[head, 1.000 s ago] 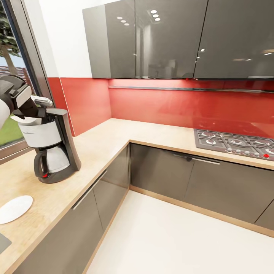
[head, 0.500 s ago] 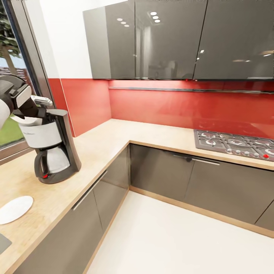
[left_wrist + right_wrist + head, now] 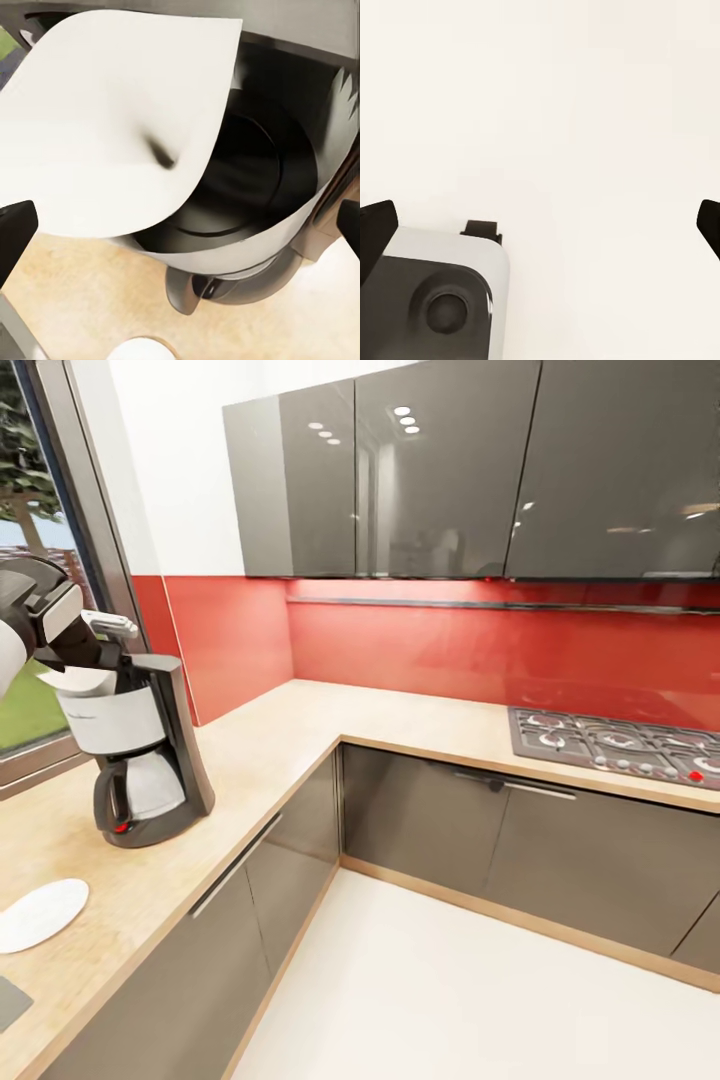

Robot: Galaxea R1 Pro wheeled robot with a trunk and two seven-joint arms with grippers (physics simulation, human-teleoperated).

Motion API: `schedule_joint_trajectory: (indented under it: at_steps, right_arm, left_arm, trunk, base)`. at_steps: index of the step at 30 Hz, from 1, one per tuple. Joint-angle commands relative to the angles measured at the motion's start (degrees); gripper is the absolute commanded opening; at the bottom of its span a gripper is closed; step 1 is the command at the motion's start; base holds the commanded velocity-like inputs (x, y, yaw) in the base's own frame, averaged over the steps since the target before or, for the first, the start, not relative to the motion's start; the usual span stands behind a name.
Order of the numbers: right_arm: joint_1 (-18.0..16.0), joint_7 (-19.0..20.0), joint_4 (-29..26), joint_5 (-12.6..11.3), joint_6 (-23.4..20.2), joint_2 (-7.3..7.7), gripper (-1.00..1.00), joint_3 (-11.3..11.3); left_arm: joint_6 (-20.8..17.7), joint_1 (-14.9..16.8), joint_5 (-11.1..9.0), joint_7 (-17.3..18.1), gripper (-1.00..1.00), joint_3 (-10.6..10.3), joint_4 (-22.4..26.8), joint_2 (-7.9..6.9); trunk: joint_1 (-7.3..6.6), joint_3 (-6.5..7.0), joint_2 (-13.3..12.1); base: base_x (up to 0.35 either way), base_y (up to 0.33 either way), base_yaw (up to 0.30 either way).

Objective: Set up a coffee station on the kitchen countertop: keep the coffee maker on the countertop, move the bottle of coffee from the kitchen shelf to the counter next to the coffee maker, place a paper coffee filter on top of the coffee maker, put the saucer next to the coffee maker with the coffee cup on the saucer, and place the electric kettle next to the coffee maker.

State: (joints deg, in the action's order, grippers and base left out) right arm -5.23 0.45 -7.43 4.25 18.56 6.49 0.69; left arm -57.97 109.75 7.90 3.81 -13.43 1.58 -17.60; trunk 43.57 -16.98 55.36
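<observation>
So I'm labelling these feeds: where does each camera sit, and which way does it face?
Head view: high on the robot, facing the corner countertop; left arm over the coffee maker.
Left wrist view: on the left arm, facing the coffee maker's top and paper filter; fingertips at the edges.
Right wrist view: facing pale floor; fingertips, robot base.
Head and left wrist share the coffee maker.

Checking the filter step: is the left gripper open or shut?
Open: in the left wrist view both fingertips sit wide apart, with the paper coffee filter resting on the coffee maker.
</observation>
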Motion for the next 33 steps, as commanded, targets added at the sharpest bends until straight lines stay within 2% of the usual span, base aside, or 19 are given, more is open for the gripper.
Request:
schedule_joint_trajectory:
  at_steps: [1, 12, 23, 26, 28, 30, 33]
  right_arm:
    - [-0.04, -0.01, 0.05, 0.4, 0.16, 0.02, 1.0, 0.02]
    - [-0.04, -0.01, 0.05, 0.4, 0.16, 0.02, 1.0, 0.02]
    - [-0.04, -0.01, 0.05, 0.4, 0.16, 0.02, 1.0, 0.02]
    - [-0.04, -0.01, 0.05, 0.4, 0.16, 0.02, 1.0, 0.02]
    - [-0.04, -0.01, 0.05, 0.4, 0.16, 0.02, 1.0, 0.02]
    - [-0.04, -0.01, 0.05, 0.4, 0.16, 0.02, 1.0, 0.02]
    - [-0.04, -0.01, 0.05, 0.4, 0.16, 0.02, 1.0, 0.02]
  left_arm:
    - [-0.22, 0.03, 0.54, 0.4, 1.0, 0.03, 0.1, -0.01]
    - [-0.22, 0.03, 0.48, 0.41, 1.0, -0.2, 0.7, 0.01]
    - [-0.21, 0.03, 0.11, 0.55, 1.0, -0.06, 6.1, 0.04]
    - [-0.21, 0.03, -0.07, 0.57, 1.0, 2.01, 8.44, 0.03]
    - [-0.21, 0.03, -0.11, 0.58, 1.0, 5.94, 9.84, 0.01]
    - [-0.2, 0.03, -0.11, 0.57, 1.0, 8.66, 10.53, -0.03]
    - [-0.19, 0.03, -0.11, 0.58, 1.0, 10.17, 10.88, -0.05]
  trunk:
    - [0.01, 0.02, 0.04]
    - [0.01, 0.97, 0.04]
    - [0.01, 1.93, 0.04]
    - [0.01, 2.19, 0.04]
    - [0.01, 2.37, 0.04]
    - [0.01, 2.54, 0.04]
    - [0.01, 2.71, 0.04]
  base:
    - [0.0, 0.0, 0.0]
    - [0.0, 0.0, 0.0]
    - [0.0, 0.0, 0.0]
    - [0.0, 0.0, 0.0]
    - [0.0, 0.0, 0.0]
    - [0.0, 0.0, 0.0]
    - [-0.025, -0.013, 0.0]
